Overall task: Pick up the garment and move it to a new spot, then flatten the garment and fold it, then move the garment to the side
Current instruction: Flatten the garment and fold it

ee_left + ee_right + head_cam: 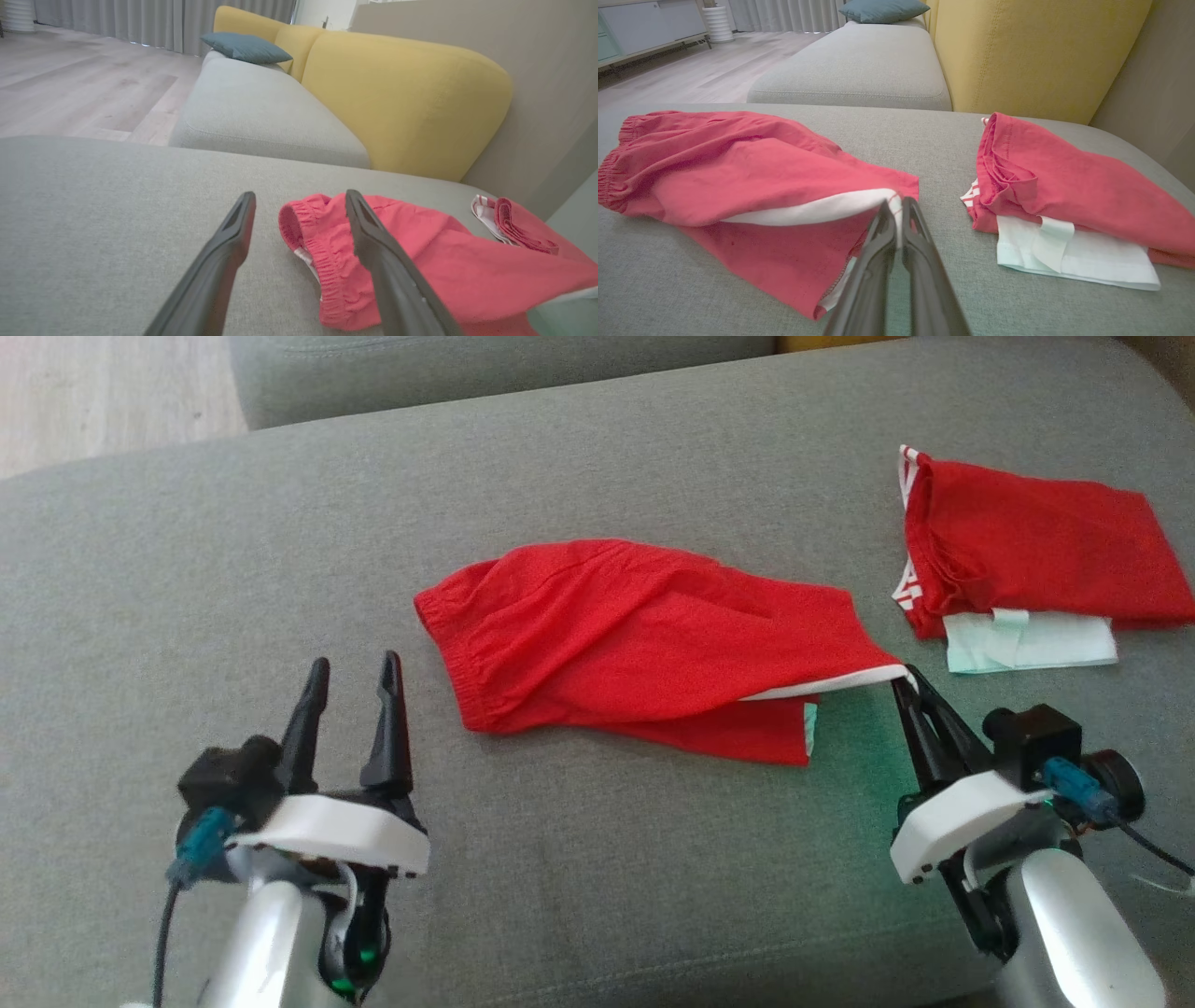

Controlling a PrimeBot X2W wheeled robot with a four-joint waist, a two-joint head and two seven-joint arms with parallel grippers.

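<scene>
The crumpled red cotton shorts with an elastic waistband (635, 635) lie on the grey fabric sofa seat (187, 569). At the shorts' leg end the right pincer (906, 677) slants in from below, its fingers pressed together on the white-trimmed hem corner. Near the shorts' waistband the left pincer (355, 660) points forward, fingers spread apart, holding nothing. Beyond the leg end lies a folded red garment on pale cloth (1036, 555)
</scene>
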